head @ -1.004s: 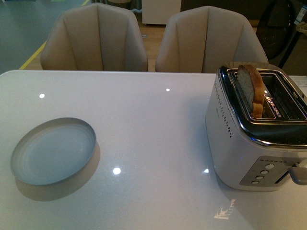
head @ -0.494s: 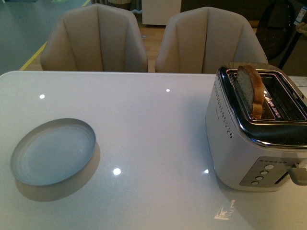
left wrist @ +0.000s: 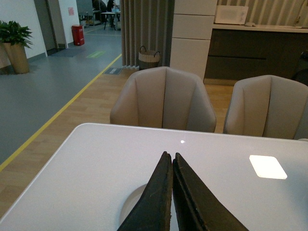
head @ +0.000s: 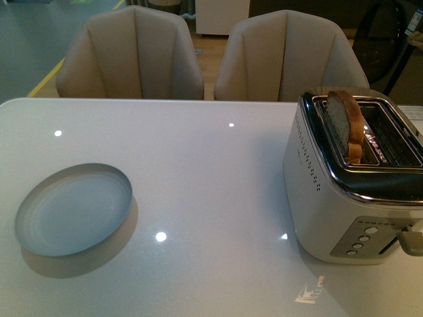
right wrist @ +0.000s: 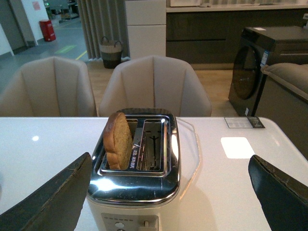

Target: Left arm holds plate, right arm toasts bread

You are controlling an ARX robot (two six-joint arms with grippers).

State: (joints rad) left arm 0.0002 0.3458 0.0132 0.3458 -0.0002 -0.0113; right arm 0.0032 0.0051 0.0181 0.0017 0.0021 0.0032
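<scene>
The pale blue-white plate [head: 71,210] lies flat on the white table at the front left, with nothing on it. A slice of brown bread [head: 346,123] stands upright in the toaster's [head: 350,188] left slot, its rounded top sticking out; the right wrist view also shows the bread [right wrist: 118,140]. Neither arm appears in the front view. In the left wrist view my left gripper [left wrist: 169,155] is shut with nothing held, above the near side of the plate [left wrist: 131,204]. My right gripper [right wrist: 169,166] is wide open, its fingers spread on the near side of the toaster [right wrist: 136,178] and higher than it.
Two beige chairs [head: 132,56] [head: 287,56] stand behind the table's far edge. The toaster's lever [head: 411,239] and buttons face the front well in from the table's right edge. A small card [right wrist: 244,122] lies on the table beyond the toaster.
</scene>
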